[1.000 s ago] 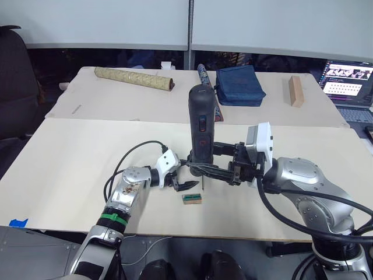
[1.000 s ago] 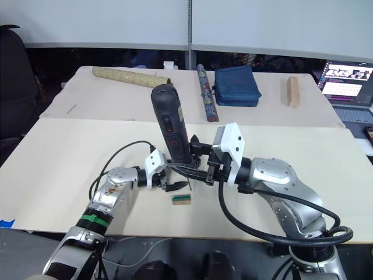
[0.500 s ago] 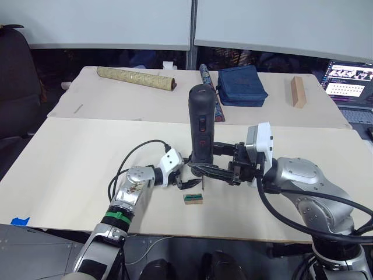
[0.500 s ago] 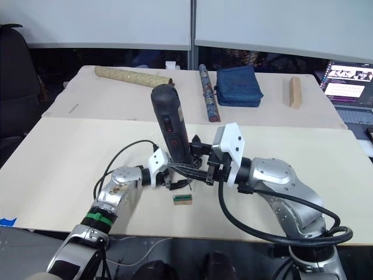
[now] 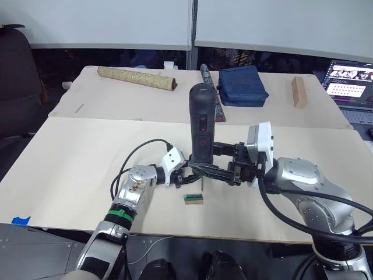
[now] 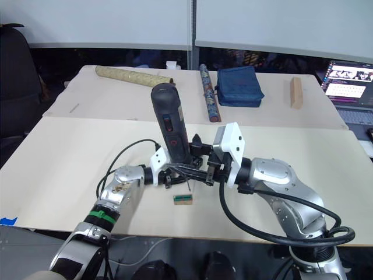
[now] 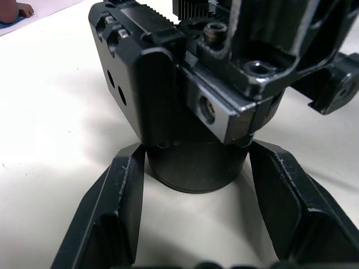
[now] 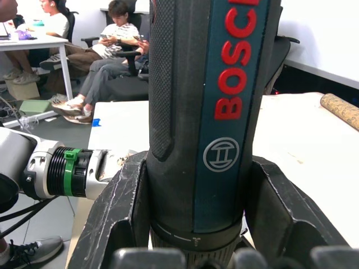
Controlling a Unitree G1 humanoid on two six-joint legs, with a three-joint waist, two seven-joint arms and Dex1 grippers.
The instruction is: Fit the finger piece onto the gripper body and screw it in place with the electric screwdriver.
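Since a second ago, the left pincer (image 5: 182, 175) has barely moved across the desk (image 5: 76, 151), but its fingers have closed in against the gripper body (image 7: 193, 101), where before they were wider open. The right arm and the electric screwdriver (image 5: 200, 125) have barely shifted.

The left forearm lies low over the desk, wrist level, pointing toward the robot's right. Its two black fingers (image 7: 118, 213) bracket the round base of the gripper body on both sides, close against it; I cannot tell whether they are actually pressing. The right arm reaches in from the other side with its elbow bent. The right pincer (image 8: 196, 235) is clenched around the lower barrel of the screwdriver, holding it upright with the thin bit pointing down just beside the gripper body.

A small green and brown block (image 5: 193, 199) lies on the desk just in front of the two pincers. I cannot pick out the loose finger piece for certain.

Risks, as I judge them: if the left hold on the round base is loose, the body could spin or skid once the bit turns. The tall screwdriver is held only near its bottom, so it could lean and make the bit miss or slip out of the screw head. The two pincers are crowded together and could knock each other.
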